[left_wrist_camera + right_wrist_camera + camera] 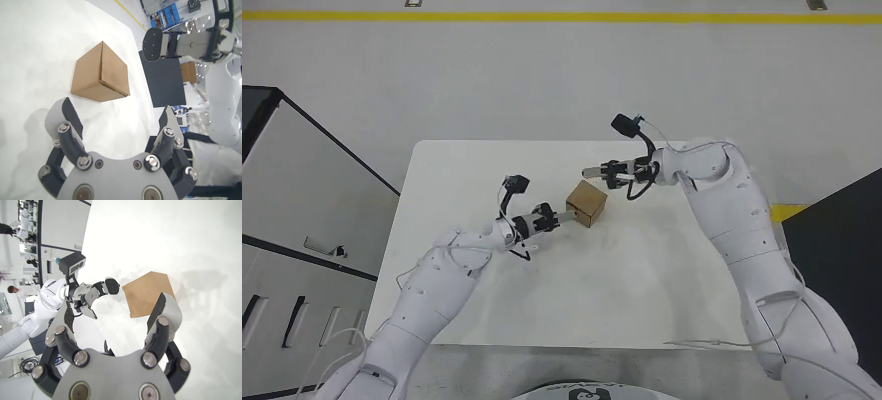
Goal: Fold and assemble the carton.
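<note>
Here, from above, a small brown cardboard box [586, 204] sits on a white table [492, 300], a little toward 12 o'clock from the table's middle. The left claw [560, 215] lies just beside the box at its 8 o'clock. The right claw [592, 172] is near the box at its 1 o'clock.

The left wrist view adds what the top view cannot. The box [100, 73] is a closed cube resting flat on the table, with a seam running up one face and a rough edge where panels meet at a corner. The left claw [116, 105] is spread wide and holds nothing, and the box lies just beyond its fingertips. Past the box, the right claw [159, 45] hangs in the air apart from it, one dark dotted pad facing this way.

The right wrist view shows a plain, smooth side of the box [149, 294]. The right claw [114, 302] is likewise spread wide and empty, and the box lies beyond it, nearer one finger. The left claw [104, 302] points at the box from the far side, with a small gap between them.

The tabletop is smooth white with rounded corners. Around it is a pale grey floor with a yellow line [562, 16] at 12 o'clock, and a grey cabinet [292, 190] stands at 9 o'clock.
</note>
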### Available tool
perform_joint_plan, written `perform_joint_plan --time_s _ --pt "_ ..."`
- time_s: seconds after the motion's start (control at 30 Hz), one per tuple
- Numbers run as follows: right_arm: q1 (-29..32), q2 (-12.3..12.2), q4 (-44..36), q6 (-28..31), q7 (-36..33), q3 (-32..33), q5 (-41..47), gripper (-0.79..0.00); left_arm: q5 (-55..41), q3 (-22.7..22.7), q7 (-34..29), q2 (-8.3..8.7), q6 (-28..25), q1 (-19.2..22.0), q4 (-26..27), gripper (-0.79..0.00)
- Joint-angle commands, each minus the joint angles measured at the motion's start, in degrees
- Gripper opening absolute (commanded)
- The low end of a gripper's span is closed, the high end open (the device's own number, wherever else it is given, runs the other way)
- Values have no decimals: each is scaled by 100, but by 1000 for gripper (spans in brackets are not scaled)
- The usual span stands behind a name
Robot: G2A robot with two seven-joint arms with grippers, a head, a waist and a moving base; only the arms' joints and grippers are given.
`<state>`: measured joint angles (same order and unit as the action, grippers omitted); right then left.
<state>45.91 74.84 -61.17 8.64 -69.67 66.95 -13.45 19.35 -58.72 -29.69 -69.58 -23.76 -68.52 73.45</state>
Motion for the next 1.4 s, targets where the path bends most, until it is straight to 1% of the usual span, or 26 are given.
perform_joint_plan --time_s 0.0,0.23,0.3,0.33,0.4,0.47,0.53,0.6,0.83,0.9,0.93,1.0,1.07,1.2,1.37 --pt "9 -31 76 -19 49 176 287 0 331 9 137 8 -9 -11 65 0" --pt "9 -31 76 -19 49 176 287 0 368 7 163 9 -2 -12 68 0" --pt "84 -26 137 -100 95 186 429 0 823 25 581 10 -84 -12 50 0" --pt "101 -27 184 -140 138 226 570 0 865 68 817 -5 -242 -51 1 0" --pt "109 -40 347 -155 183 325 817 0 1621 142 1380 -11 -296 -10 -136 0" --pt "93 -50 520 -130 166 405 1075 0 1689 253 1905 -58 -500 -63 -206 0" --pt "47 -56 707 -133 183 436 1208 0 2303 348 2319 -75 -516 12 -305 0" --pt "-5 -45 904 -152 165 454 1466 0 2904 462 2819 -101 -384 43 -424 0" --pt "-32 -44 945 -140 161 443 1485 0 2981 486 2872 -107 -367 49 -443 0" --pt "48 -41 973 -195 364 427 1486 0 3365 563 2811 -99 -298 39 -388 0" --pt "67 -38 993 -193 418 421 1534 0 3481 584 2959 -104 -263 14 -342 0" --pt "56 -34 1111 -175 553 401 1562 0 3508 641 3070 -126 -312 -3 -376 0" --pt "29 -19 1257 -125 651 367 1636 0 3815 727 3189 -149 -131 23 -451 0" --pt "-84 33 1598 9 832 229 1720 0 3917 861 3466 -223 -16 95 -603 0" --pt "-276 139 2081 167 1032 -21 1792 0 4072 1013 3641 -305 90 197 -798 0"
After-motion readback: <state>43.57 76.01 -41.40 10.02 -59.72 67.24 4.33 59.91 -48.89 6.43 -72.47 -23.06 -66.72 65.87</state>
